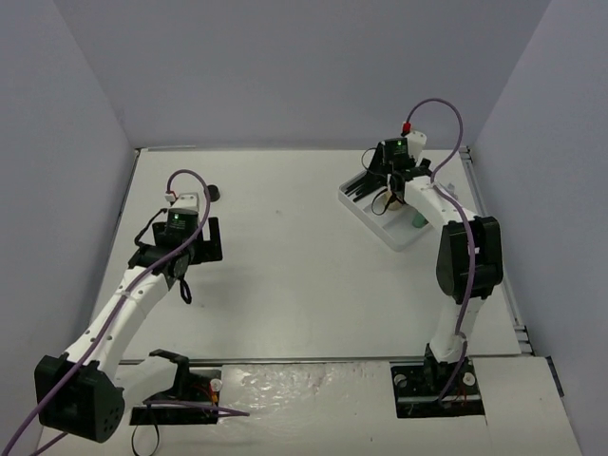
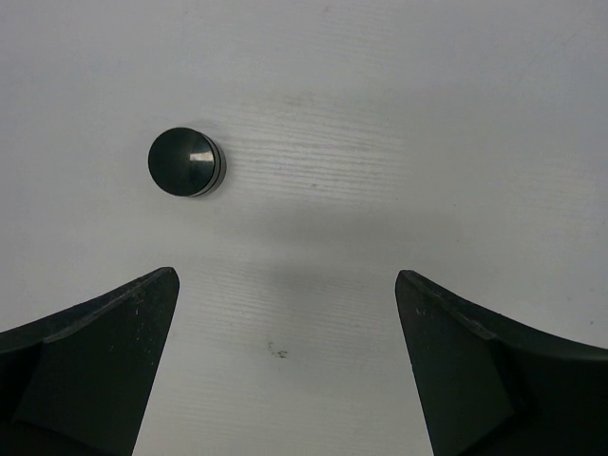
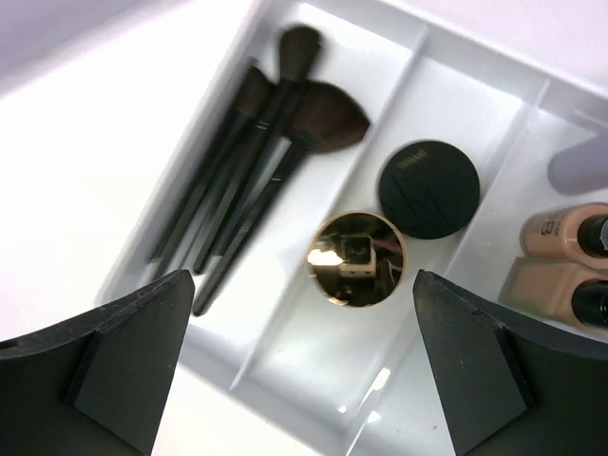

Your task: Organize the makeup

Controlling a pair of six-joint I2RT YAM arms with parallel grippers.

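The right gripper [image 3: 304, 275] hangs over the white tray [image 3: 285, 370] with its jaws spread wide and nothing between them. Directly below it, the gold-topped jar [image 3: 356, 258] sits in the middle compartment, a black pot [image 3: 428, 188] just beyond it. The brushes [image 3: 256, 161] lie in the compartment to its left and the tan bottles [image 3: 560, 233] to its right.

The left gripper [image 2: 287, 275], equally wide and empty, hovers above the table [image 2: 380, 142]. A loose black pot [image 2: 187, 162] stands ahead of its left finger, outside the gap.

Judging by this, that pot is not in hand. Taking it would call for shifting left and forward to centre it, descending, then closing.
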